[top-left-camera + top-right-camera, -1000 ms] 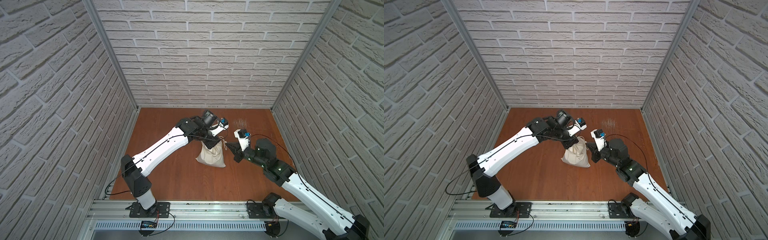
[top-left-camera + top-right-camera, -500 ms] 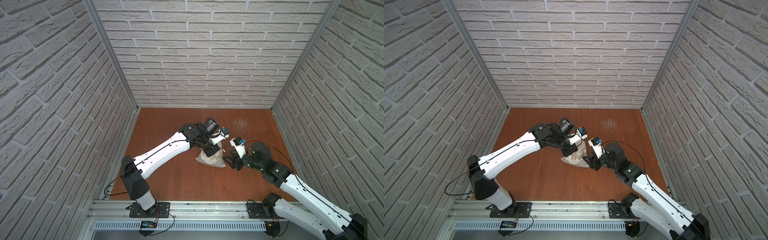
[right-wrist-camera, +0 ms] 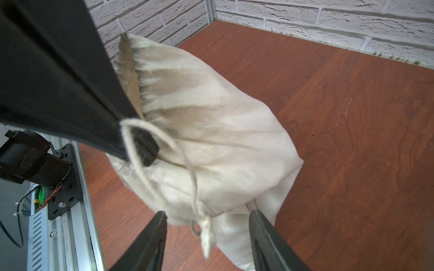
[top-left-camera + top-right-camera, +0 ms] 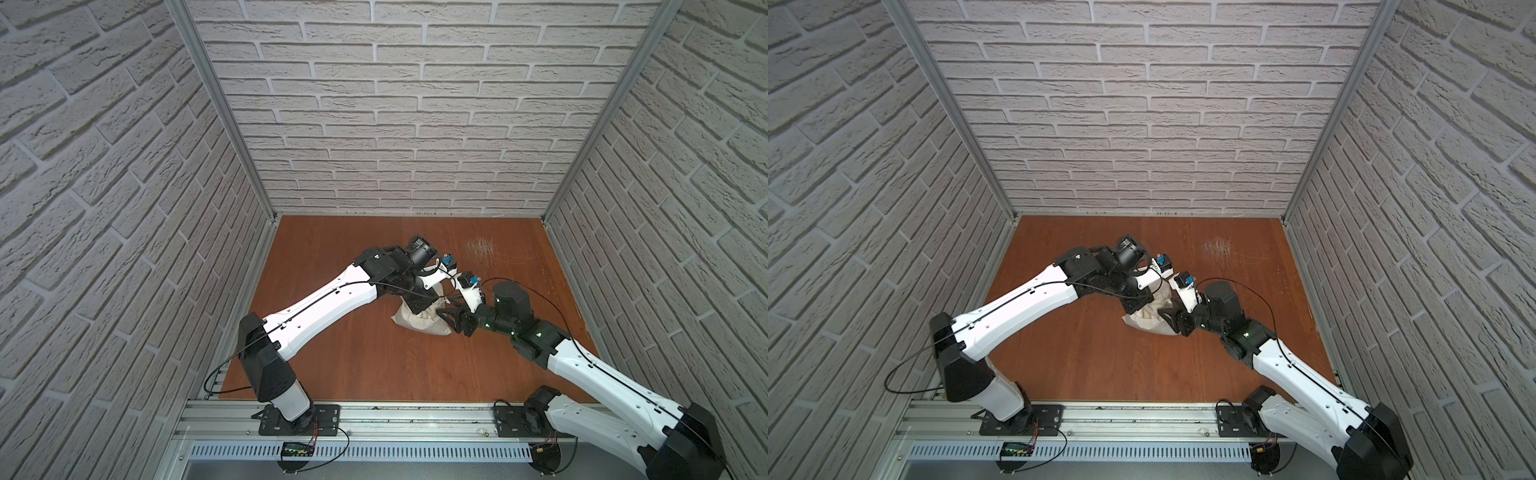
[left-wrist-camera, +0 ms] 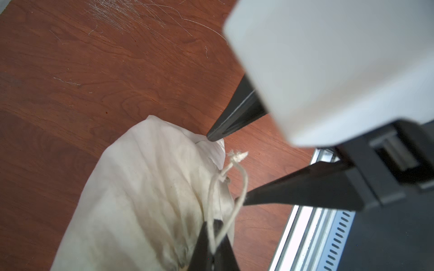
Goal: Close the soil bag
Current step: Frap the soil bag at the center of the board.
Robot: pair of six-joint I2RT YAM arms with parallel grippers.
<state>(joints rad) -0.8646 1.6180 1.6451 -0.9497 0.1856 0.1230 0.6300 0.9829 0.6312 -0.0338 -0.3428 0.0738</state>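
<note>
The soil bag [image 4: 419, 326] [image 4: 1150, 324], a cream cloth sack, lies slumped on the wooden floor in both top views. My left gripper [image 5: 212, 225] [image 4: 426, 305] is shut on a loop of its pale cord [image 5: 243, 185] just above the gathered rim. The sack [image 3: 211, 122] shows its rim still partly gaping beside the left fingers [image 3: 141, 145]. My right gripper [image 3: 207, 213] [image 4: 451, 322] [image 5: 225, 169] stands open at the sack's right side. The cord's knotted end [image 3: 207, 232] dangles loose between its fingers, touching neither.
Brick-pattern walls close in the back and both sides. A scratched patch [image 4: 482, 247] marks the floor at the back right. An aluminium rail [image 4: 395, 419] with both arm bases runs along the front edge.
My right gripper has opened from shut and moved left, closer to the sack. The left gripper has come down slightly with the cord, and the sack has slumped lower.
</note>
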